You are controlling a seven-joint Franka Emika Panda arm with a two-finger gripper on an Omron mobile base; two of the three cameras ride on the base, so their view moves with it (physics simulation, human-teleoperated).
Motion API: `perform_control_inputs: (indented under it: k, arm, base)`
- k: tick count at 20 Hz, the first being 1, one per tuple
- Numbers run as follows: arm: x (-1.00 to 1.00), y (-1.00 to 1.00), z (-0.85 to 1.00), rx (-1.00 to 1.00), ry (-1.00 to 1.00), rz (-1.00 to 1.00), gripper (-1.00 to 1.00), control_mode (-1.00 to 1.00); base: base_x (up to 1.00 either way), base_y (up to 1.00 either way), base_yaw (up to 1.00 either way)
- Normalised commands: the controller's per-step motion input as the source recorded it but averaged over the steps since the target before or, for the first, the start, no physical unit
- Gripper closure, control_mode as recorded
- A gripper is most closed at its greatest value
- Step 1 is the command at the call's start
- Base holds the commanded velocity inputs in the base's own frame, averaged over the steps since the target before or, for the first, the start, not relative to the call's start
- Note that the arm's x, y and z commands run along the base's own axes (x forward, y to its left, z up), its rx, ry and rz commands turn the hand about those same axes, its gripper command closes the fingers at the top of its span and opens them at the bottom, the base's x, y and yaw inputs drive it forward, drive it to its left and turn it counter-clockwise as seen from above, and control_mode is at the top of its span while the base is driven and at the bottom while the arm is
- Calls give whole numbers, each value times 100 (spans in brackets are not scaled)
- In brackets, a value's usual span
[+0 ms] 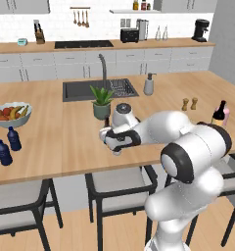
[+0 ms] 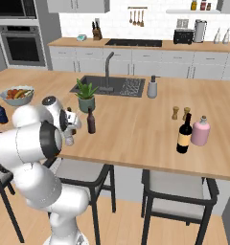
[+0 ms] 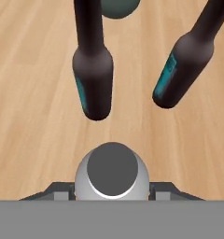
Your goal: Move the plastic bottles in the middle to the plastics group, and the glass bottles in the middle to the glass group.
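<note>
Fingers of the hand (image 3: 112, 198) sit pressed against either side of the clear bottle (image 3: 112, 173), clenched on it just below its dark grey cap, near the front edge of the wooden table (image 2: 136, 129). Seen from the hand, two dark beer bottles stand just beyond on the wood, one straight ahead (image 3: 91, 79) and the other (image 3: 184, 70) off to the side, apart from each other and from the clear bottle. In the right base view one dark beer bottle (image 2: 91, 120) stands beside the white arm, in front of the potted plant (image 2: 86, 95). Far to the left, two dark blue bottles (image 1: 8, 145) stand near the fruit bowl (image 1: 11, 113). At the opposite end, the wine bottle (image 2: 184, 134) stands just beside the pink bottle (image 2: 200, 131), near the wooden shakers (image 2: 180, 113)
</note>
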Motion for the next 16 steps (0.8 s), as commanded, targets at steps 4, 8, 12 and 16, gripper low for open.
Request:
perform_control_inputs:
  k: [4,8,12,16]
  arm:
    - [-89,1,26,0,-10,16,100,-100]
    - [-41,33,55,0,-5,18,100,-100]
    - [-23,54,65,0,0,20,100,-100]
    - [-16,71,61,0,3,19,100,-100]
  base:
    - [0,0,0]
    - [0,0,0]
    - [0,0,0]
    - [0,0,0]
